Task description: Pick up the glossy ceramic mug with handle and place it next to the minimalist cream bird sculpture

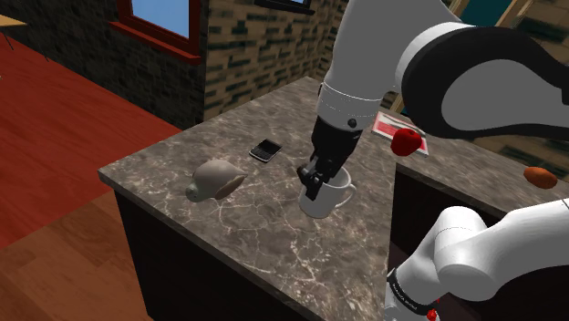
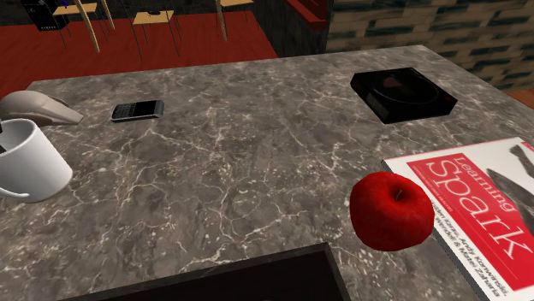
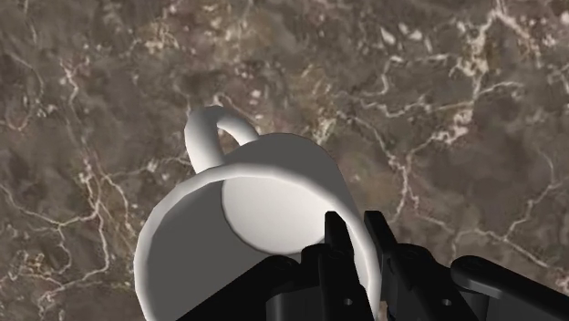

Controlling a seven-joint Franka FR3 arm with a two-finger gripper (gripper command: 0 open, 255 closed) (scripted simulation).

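Your gripper (image 3: 356, 242) clasps the white mug (image 1: 330, 197) by its rim. The mug is upright on the marble counter (image 1: 264, 232), apart from the bird sculpture (image 1: 217, 179).

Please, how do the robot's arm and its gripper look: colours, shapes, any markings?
The arm has glossy white, rounded links with dark grey joints; one dark ring carries small white lettering. The gripper is all black, with two slim, angular jaws.

The second exterior view's left edge cut off the glossy white handled mug (image 2: 30, 167), its right edge the red-and-white printed book (image 2: 479, 205); the black two-finger gripper (image 3: 356, 232) hid part of the mug's rim.
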